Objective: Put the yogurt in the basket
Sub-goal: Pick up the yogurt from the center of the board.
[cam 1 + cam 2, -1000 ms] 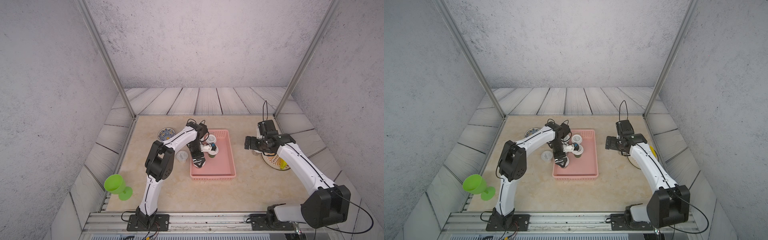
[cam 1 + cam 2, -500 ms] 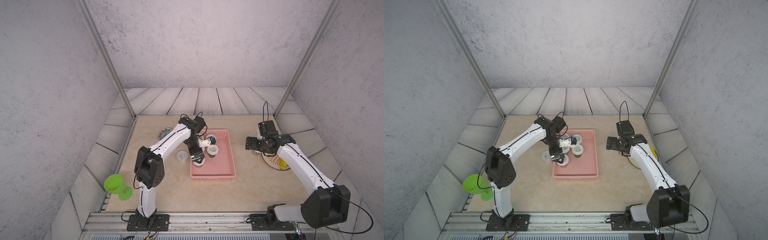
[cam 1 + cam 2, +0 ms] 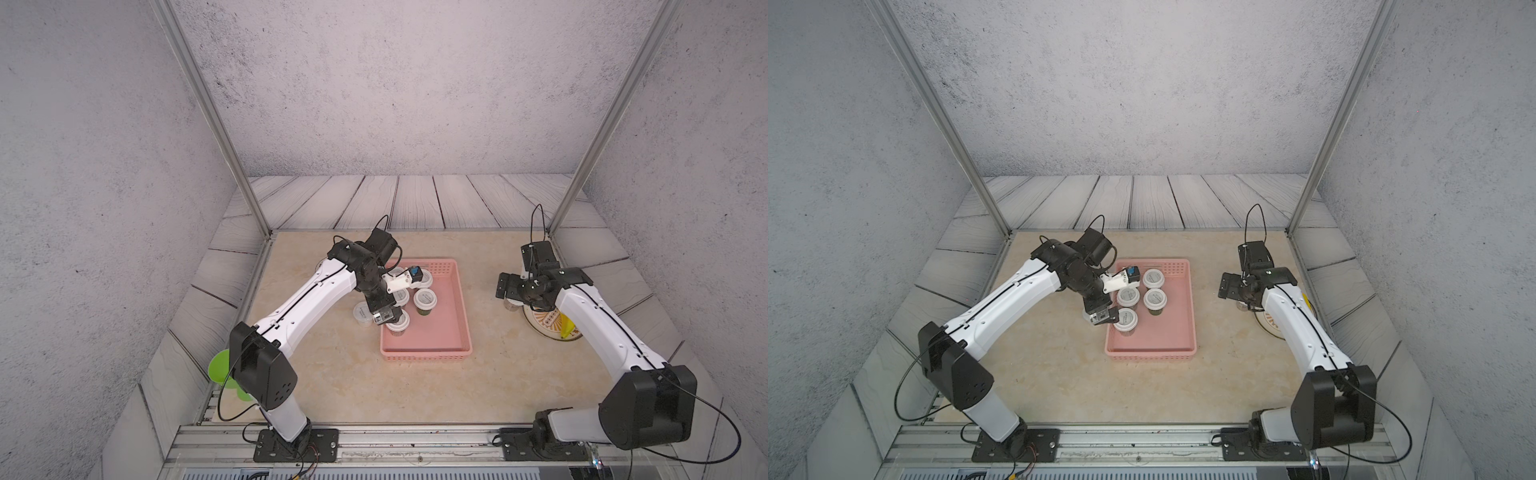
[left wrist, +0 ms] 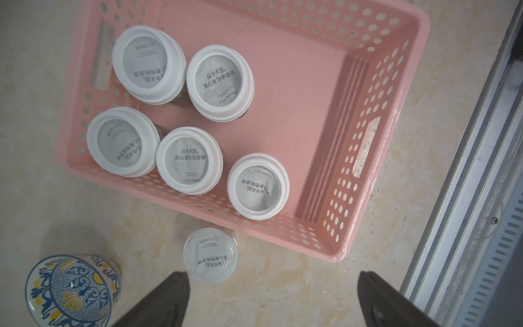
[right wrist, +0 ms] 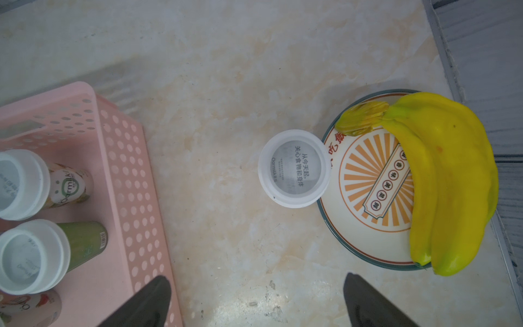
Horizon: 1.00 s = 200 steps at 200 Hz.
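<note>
The pink basket (image 3: 446, 338) (image 3: 1177, 332) (image 4: 305, 93) stands mid-table with several white-lidded yogurt cups (image 4: 189, 160) (image 3: 1155, 298) upright inside. One more yogurt cup (image 4: 210, 256) (image 3: 363, 312) stands on the table just outside the basket's left wall. My left gripper (image 4: 271, 300) (image 3: 386, 319) hovers open and empty over that wall, one finger close to the outside cup. Another yogurt cup (image 5: 294, 167) (image 3: 512, 305) touches the banana plate's rim. My right gripper (image 5: 254, 300) (image 3: 505, 286) hangs open above the table beside it, holding nothing.
A plate (image 5: 365, 198) with yellow bananas (image 5: 452, 181) lies at the right edge. A blue-patterned bowl (image 4: 72, 288) stands left of the basket, near the outside cup. A green goblet (image 3: 220, 365) sits on the table's left front corner. Metal rails border the table.
My left gripper's jaws have spread wide and left a cup standing in the basket. The gripper has drawn back toward the basket's left wall and its elbow swung left. The right arm has shifted slightly to the right.
</note>
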Available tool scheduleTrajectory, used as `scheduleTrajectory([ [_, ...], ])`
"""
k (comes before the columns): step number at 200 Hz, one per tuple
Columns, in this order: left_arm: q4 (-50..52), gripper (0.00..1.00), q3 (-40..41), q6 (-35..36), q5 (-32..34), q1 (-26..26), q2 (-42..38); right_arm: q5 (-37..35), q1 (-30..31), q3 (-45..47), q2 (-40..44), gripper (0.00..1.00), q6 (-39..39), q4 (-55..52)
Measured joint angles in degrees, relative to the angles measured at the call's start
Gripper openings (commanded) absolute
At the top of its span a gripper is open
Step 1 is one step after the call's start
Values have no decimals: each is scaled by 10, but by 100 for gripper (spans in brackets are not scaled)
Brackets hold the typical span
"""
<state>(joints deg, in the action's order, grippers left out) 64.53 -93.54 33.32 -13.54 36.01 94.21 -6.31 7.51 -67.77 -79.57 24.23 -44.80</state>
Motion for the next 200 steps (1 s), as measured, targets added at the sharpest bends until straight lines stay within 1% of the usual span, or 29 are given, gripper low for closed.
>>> scheduleTrajectory([
  [54, -88, 99, 90, -62, 14, -6, -79, 2, -31, -10, -38, 100, 16, -11],
  [102, -149, 100, 156, -131, 21, -15, -106, 16, -59, -20, -55, 100, 29, -14],
  [144, -181, 100, 172, -174, 22, -35, -122, 38, -85, -20, -68, 100, 43, -8],
  [200, -221, 100, 194, -217, 22, -89, -143, 82, -115, -20, -99, 100, 59, 13],
])
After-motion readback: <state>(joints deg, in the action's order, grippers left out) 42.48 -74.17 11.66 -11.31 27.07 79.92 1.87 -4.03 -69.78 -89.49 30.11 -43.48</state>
